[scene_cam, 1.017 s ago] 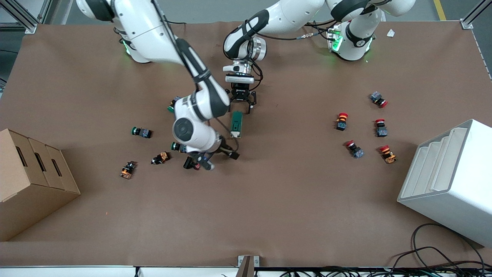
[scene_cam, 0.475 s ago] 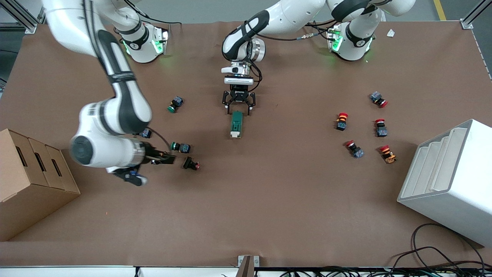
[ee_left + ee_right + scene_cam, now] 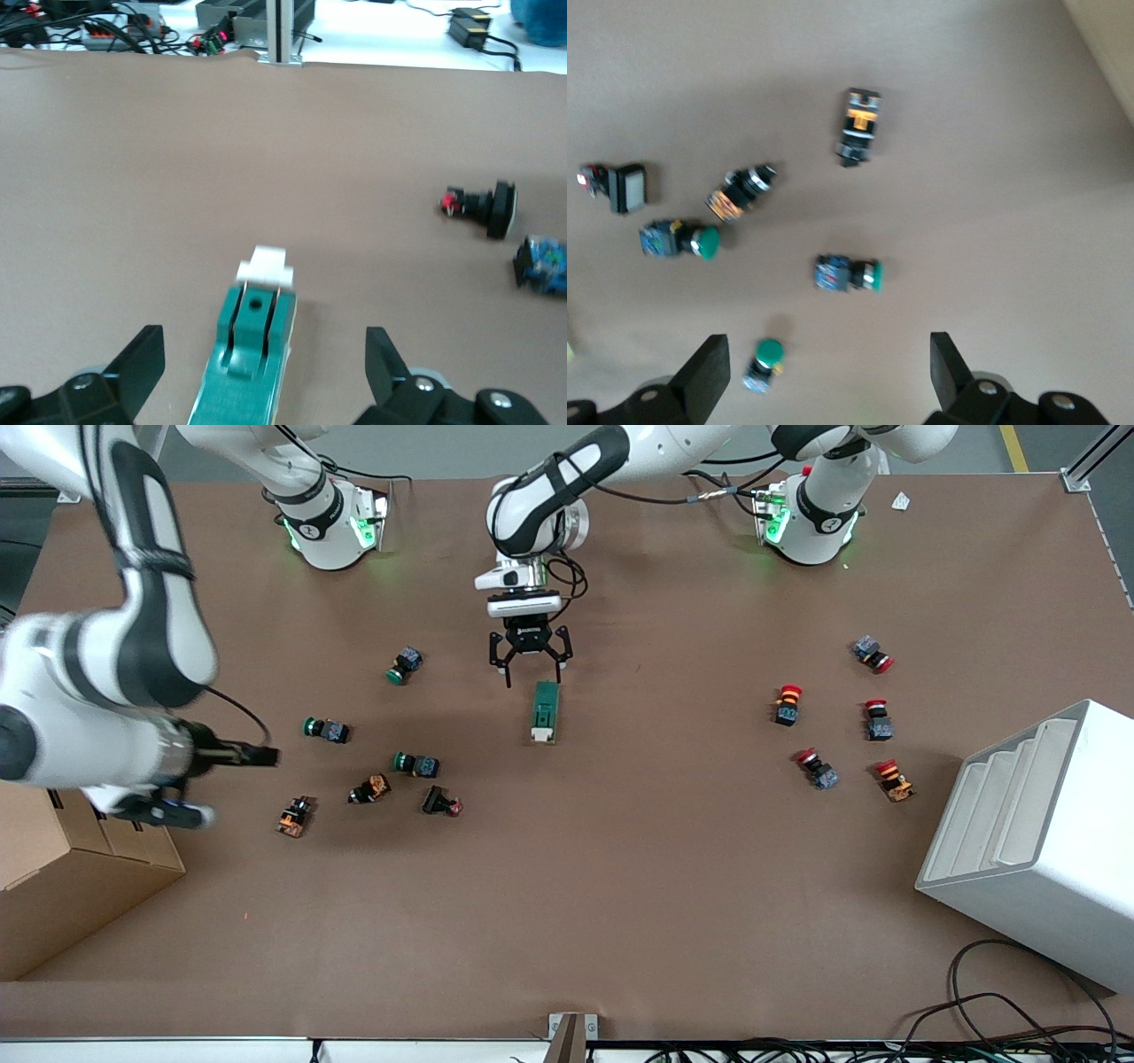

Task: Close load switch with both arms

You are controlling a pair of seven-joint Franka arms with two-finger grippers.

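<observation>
The load switch point(image 3: 544, 710), a dark green oblong block with a white lever piece at its end nearer the camera, lies flat mid-table. My left gripper point(image 3: 533, 677) is open and empty over the switch's end nearer the bases. In the left wrist view the switch point(image 3: 252, 354) lies between the spread fingers point(image 3: 133, 363), not touched. My right gripper point(image 3: 155, 810) is up in the air at the right arm's end of the table, next to the cardboard box. It is open and empty in the right wrist view point(image 3: 824, 390), high over push buttons.
A cardboard box point(image 3: 80, 850) stands at the right arm's end and a white rack point(image 3: 1036, 841) at the left arm's end. Green and orange push buttons point(image 3: 416, 764) lie near the switch. Red push buttons point(image 3: 877, 719) lie near the rack.
My right arm has swung away from the switch toward the cardboard box. My left gripper has drawn back a little toward the bases and risen. The switch has not moved.
</observation>
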